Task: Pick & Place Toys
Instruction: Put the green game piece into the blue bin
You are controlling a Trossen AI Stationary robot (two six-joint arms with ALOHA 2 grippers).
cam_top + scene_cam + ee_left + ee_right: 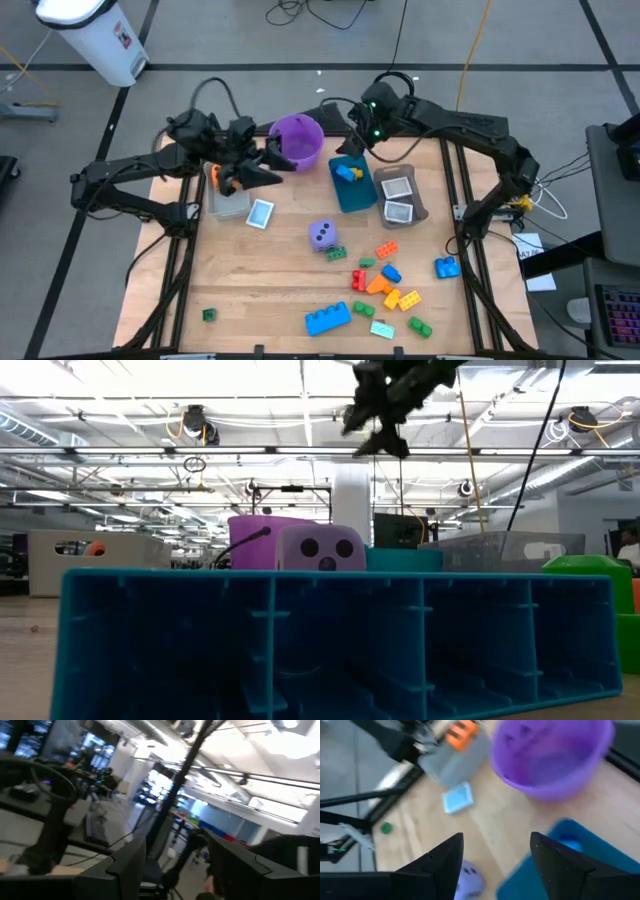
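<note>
Near front edge, long blue brick [328,319] lies crosswise.

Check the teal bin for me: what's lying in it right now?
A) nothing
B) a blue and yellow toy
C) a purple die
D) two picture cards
B: the high view shows a blue and yellow toy in the teal bin; the purple die sits on the table, and the two cards lie in the grey bin.
</note>
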